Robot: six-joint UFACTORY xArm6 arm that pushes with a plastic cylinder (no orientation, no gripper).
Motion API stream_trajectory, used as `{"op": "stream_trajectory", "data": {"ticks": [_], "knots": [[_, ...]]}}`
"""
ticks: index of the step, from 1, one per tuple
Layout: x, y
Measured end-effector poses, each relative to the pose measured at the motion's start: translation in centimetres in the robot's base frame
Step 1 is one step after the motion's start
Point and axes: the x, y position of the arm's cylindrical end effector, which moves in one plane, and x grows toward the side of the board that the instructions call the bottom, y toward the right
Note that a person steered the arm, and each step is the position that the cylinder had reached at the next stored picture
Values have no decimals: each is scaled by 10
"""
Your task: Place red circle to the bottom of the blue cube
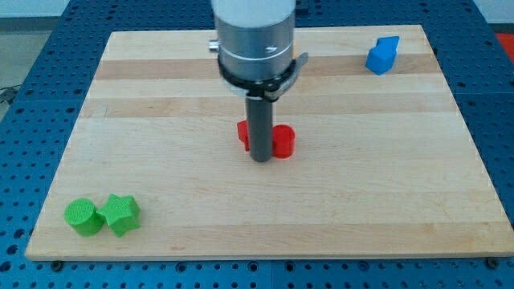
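Observation:
The red circle (283, 141) lies near the middle of the wooden board (161, 104). My tip (260, 159) rests on the board right at the red circle's left side, touching or nearly touching it. A second red block (242, 133) sits just left of the rod and is partly hidden behind it, so its shape is unclear. The blue cube (382, 55) stands far off at the view's top right, near the board's top edge.
A green circle (83, 217) and a green star (121, 213) lie side by side at the view's bottom left corner of the board. The arm's grey body (254, 36) hangs over the top centre. Blue perforated table (24, 160) surrounds the board.

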Motion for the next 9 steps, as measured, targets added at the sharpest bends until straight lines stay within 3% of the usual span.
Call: {"op": "stream_trajectory", "data": {"ticks": [3,6,9], "knots": [[-52,77],[-57,173],[-54,161]]}}
